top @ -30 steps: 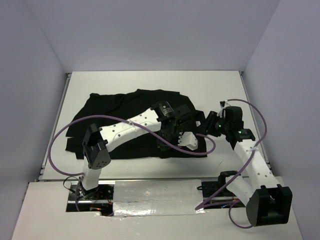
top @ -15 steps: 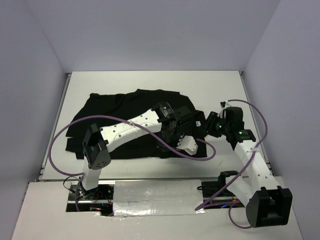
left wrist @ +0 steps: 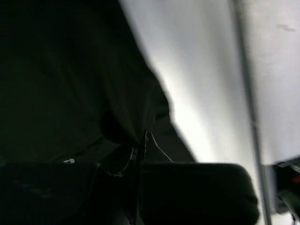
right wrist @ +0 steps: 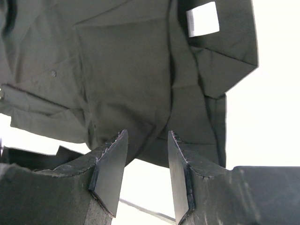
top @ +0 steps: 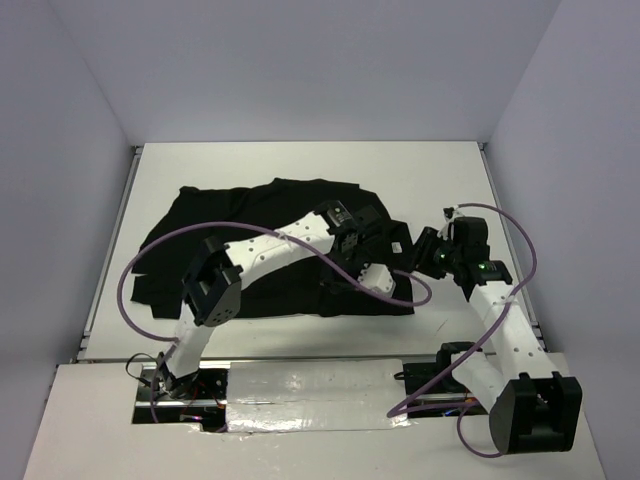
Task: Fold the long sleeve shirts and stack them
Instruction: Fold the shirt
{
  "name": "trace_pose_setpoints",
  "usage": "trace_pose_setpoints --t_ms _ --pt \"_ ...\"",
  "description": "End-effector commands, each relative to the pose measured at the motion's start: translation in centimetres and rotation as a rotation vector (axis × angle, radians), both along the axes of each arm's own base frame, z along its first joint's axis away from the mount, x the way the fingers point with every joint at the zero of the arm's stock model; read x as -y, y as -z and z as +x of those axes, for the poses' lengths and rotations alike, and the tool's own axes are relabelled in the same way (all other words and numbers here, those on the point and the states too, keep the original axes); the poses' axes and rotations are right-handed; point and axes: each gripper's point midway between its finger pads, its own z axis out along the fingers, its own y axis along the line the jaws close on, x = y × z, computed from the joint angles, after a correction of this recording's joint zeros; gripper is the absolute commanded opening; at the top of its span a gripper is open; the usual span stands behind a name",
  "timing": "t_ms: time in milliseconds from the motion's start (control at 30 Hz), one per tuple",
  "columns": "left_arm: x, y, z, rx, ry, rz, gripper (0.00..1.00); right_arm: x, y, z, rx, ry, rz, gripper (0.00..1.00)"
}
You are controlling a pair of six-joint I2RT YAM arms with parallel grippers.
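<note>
A: Where did the shirt lie?

B: The black shirt was spread, rumpled, over the middle of the white counter. In the overhead view it reached from left of centre to just right of centre.

A: And the left claw?

B: The left claw was over the shirt's lower right part, with its arm stretched across the cloth. Its own camera gave a dark, blurred picture. The two fingers stood with only a thin slit between them, and a bunched fold of black cloth with loose threads sat right at that slit. Whether any cloth was pinched I could not tell.

A: The right one?

B: The right claw stood about half spread, with nothing between its fingers. It was at the shirt's right edge, centre right of the overhead frame, near the left claw and pointing toward it. Its camera looked on folded layers of the shirt, with the white label at the upper right of that frame and bare counter along the right side.

A: Anything else?

B: A purple cable looped from the left arm over the cloth's left side.
</note>
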Motion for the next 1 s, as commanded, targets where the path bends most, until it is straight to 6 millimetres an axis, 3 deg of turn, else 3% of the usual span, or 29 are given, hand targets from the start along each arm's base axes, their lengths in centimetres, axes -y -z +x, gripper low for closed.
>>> trace_pose_setpoints --t_ms 0,200,400,667,967 --pt "1.7 0.2 4.7 0.077 -0.036 -0.076 0.11 1.2 0.6 0.1 -0.011 0.028 -0.026 0.47" --pt "3.1 0.5 7.8 0.15 -0.059 -0.089 0.11 0.9 0.8 0.1 -0.005 0.018 -0.008 0.47" --pt "2.2 2.4 10.4 0.243 -0.078 0.005 0.09 1.1 1.3 -0.1 -0.016 0.015 -0.018 0.47" --pt "1.6 2.5 14.9 0.416 -0.255 0.088 0.05 0.6 0.9 0.3 0.012 -0.001 0.006 0.47" --pt "0.9 3.5 17.0 0.495 -0.372 0.123 0.1 0.2 1.2 0.6 0.004 -0.015 0.031 0.47"
